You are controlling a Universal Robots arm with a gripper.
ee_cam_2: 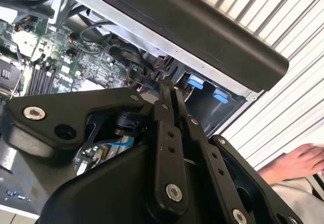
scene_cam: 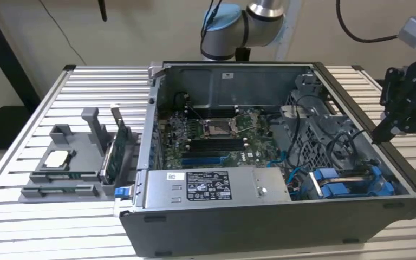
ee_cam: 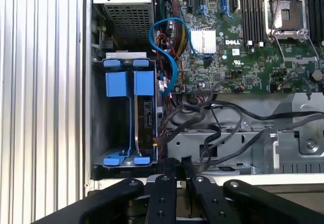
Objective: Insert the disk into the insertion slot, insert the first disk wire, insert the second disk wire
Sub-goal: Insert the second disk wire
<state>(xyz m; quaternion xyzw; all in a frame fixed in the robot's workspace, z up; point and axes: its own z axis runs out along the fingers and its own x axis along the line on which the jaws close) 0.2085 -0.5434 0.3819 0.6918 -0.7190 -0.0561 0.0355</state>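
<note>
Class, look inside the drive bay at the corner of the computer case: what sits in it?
The drive bay holds a disk standing on edge between blue rails; its far face is hidden.

An open computer case (scene_cam: 251, 227) lies on a slatted desk (scene_cam: 85, 92). Inside it sits a green motherboard (scene_cam: 215, 135) with an empty processor socket (scene_cam: 216, 128), and a grey power supply (scene_cam: 215, 187) lies near the front wall. A blue cable (ee_cam: 169, 46) loops beside black wires (ee_cam: 212, 122). At the exterior view's left, a grey holder (scene_cam: 67, 162) carries a chip (scene_cam: 56, 158) and an upright green card (scene_cam: 114, 151).
</note>
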